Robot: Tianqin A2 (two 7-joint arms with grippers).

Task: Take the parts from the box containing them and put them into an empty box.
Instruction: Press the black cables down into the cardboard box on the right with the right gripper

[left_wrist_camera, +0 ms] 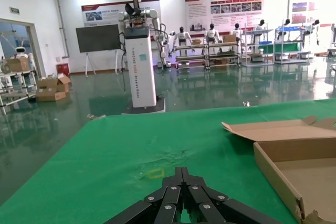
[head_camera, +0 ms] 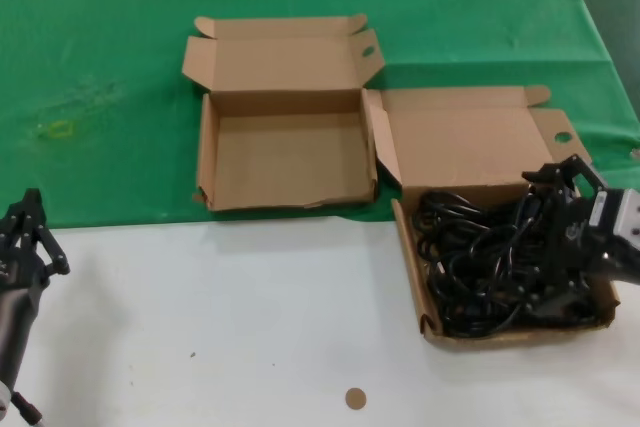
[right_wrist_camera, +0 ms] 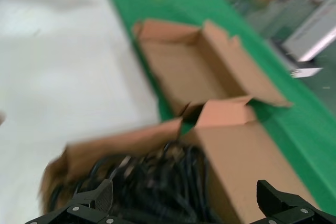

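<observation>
Right hand (head_camera: 562, 237) spread wide over the parts (head_camera: 480, 257) (not touching them, gripping nothing).

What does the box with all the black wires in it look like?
The box of cords is brown cardboard, open, its tall lid panel standing back with a round hole in one tab. It sits half on white table, half on green cloth, touching the empty box. Tangled black power cords fill its tray. The right gripper hangs over them, jaws spread.
</observation>
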